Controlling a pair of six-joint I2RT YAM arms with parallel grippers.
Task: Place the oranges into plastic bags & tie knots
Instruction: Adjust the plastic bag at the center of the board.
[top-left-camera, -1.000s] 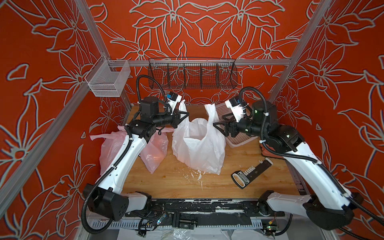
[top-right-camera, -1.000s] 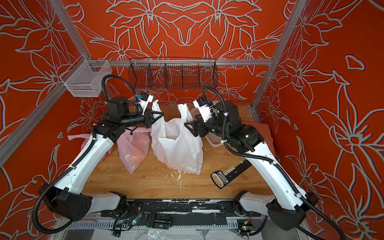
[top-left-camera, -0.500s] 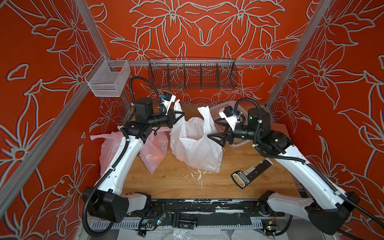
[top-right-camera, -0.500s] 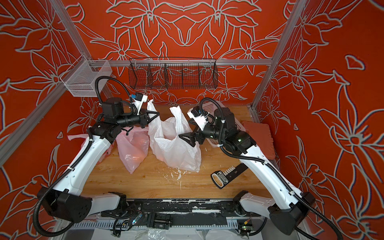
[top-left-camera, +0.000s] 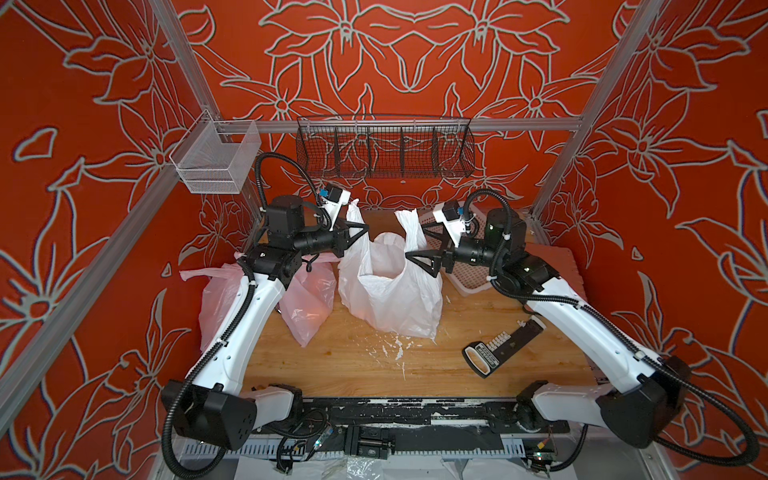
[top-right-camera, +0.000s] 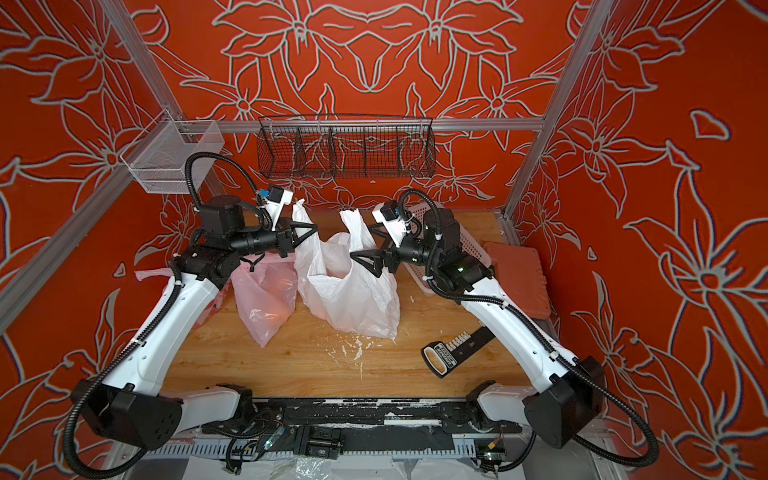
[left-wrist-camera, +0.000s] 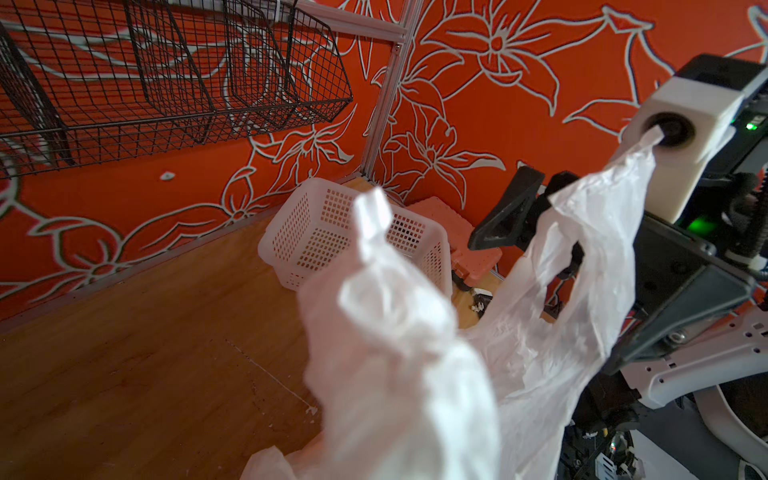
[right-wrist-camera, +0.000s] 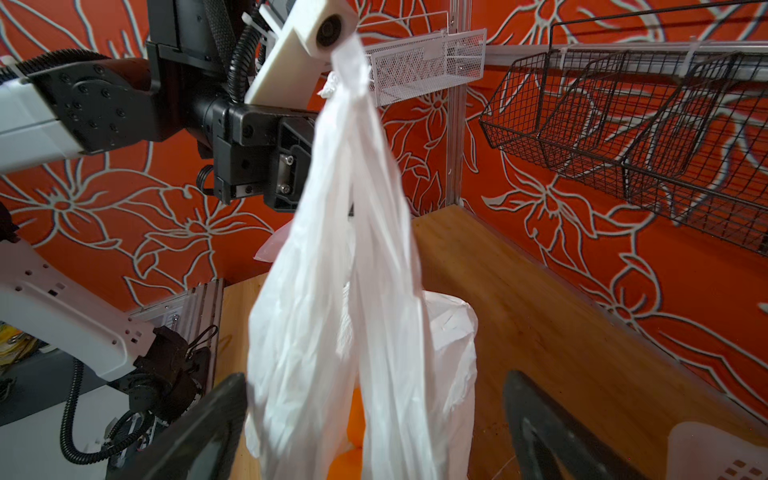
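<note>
Clearly shows a white bag (top-left-camera: 390, 291) standing on the wooden table (top-left-camera: 374, 365), mouth up, between the two arms. Finds the left gripper (top-left-camera: 365, 229) pressed together on one handle of that bag, holding the strap up taut; from the right wrist, shows the same strap rising past that gripper's black body to its camera. Puts the right gripper (top-left-camera: 417, 245) just beside the other handle, jaws spread wide, one above the other in both top views, clamped on nothing. Glimpses oranges (right-wrist-camera: 354, 415) low inside the bag, between its folds, in the right wrist view only. Places two pink bags (top-left-camera: 309, 297) slumped on the table by the left arm, one partly hidden behind it. Sets a perforated basket (top-left-camera: 469, 280) behind the right gripper, toward the back wall, and a black tool (top-left-camera: 500, 349) flat on the wood near the right arm's forearm.
</note>
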